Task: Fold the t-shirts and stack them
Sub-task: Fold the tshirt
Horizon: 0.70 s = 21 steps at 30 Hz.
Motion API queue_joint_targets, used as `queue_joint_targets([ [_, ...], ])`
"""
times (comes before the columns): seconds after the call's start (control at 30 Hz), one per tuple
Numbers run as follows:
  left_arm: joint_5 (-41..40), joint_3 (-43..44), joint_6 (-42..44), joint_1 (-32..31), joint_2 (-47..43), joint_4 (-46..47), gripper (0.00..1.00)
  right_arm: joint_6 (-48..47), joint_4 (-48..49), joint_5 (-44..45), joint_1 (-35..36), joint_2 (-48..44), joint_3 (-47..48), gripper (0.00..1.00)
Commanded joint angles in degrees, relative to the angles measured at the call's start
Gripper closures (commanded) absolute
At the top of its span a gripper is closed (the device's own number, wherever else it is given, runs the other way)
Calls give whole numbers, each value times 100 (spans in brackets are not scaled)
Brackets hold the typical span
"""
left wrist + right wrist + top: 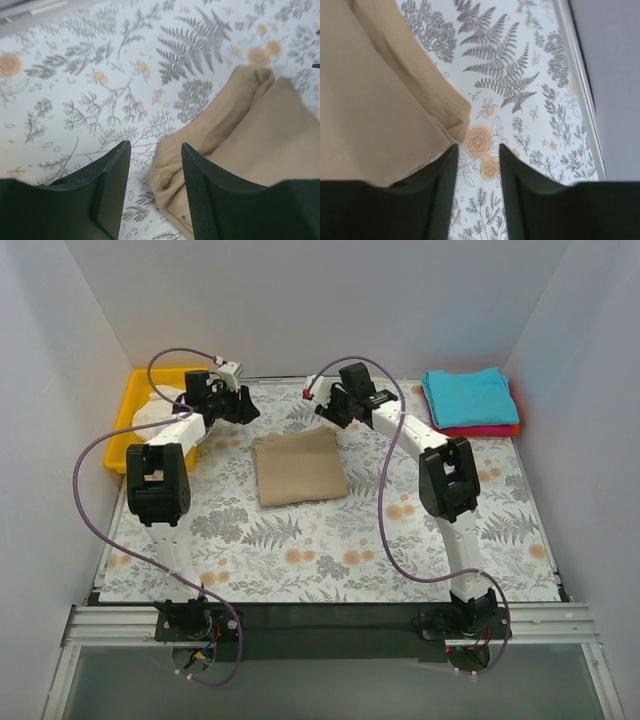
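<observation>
tan tee (298, 468) | teal tee (468, 397) | pink tee (485, 430) | yel bin (128, 408) | cloth (300, 552) gry-fern print

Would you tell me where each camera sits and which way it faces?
Top: fixed above and behind the bases, facing down at the flowered cloth; left arm and right arm show whole.
Left wrist: on the left arm, facing down past the open left hand at a corner of the tan shirt.
Right wrist: on the right arm, facing down past the open right hand at another corner of it.
Shared: all see the tan shirt on the cloth; only the top shows the yellow bin and teal shirt.
</observation>
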Motion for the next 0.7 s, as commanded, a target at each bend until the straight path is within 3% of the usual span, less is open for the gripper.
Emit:
queue_joint_targets([
  [0.0, 114, 358, -544, 27, -558, -464, 57, 763, 270, 46, -117, -918, -30, 65],
  [0.07, 361, 26, -527, 10, -787, -474, 59, 1279, 34, -155, -205, -1112, -136, 74],
  [0.13, 460, -334, -108, -165, -1250, -474, 59, 1676, -352, -592, -319, -1157, -66, 75],
  [0.2, -20, -1087, 498, -663, -1682, -474, 57, 2326, -913, -963, -468, -1192, 22, 71],
  [0.23, -303, -1362, 1137, -893, -2119, -387, 56, 2581, -1013, -1313, -538, -1228, -22, 69],
  [0.33, -1128, -2339, 1941, -1843, -2745, -89, 54, 3522, -1110, -1990, -899, -1499, -565, 62],
  [0.5, -2026, -2622, 2347, -3221, -2748, -175, 54, 4585, -1040, -2494, -1522, -1922, -1654, 61],
  [0.67, -2844, -2552, 2515, -4103, -2336, -17, 54, 5061, -725, -2301, -1743, -2334, -2429, 62],
])
